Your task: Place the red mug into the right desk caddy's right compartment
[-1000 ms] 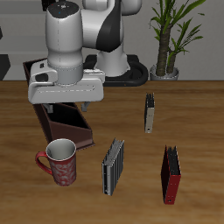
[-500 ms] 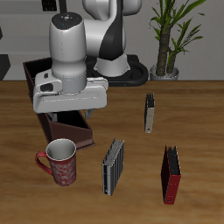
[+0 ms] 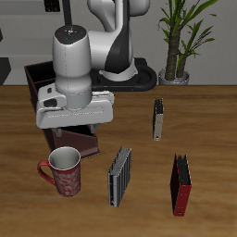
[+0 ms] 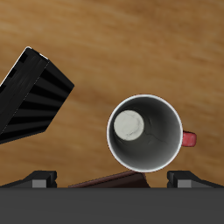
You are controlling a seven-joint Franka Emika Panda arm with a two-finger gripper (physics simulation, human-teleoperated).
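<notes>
Tool lower now; red mug upright, grey inside.

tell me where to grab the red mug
Grip the red mug by its rim wall, coming straight down from above: it stands upright, mouth open, with the gripper above it. Its handle sticks out sideways; pinch away from it.

The white Franka arm leaned forward from its base, wrist pointing straight down, and its gripper hung just above and behind the red mug, both fingers spread wide, holding nothing.
</notes>
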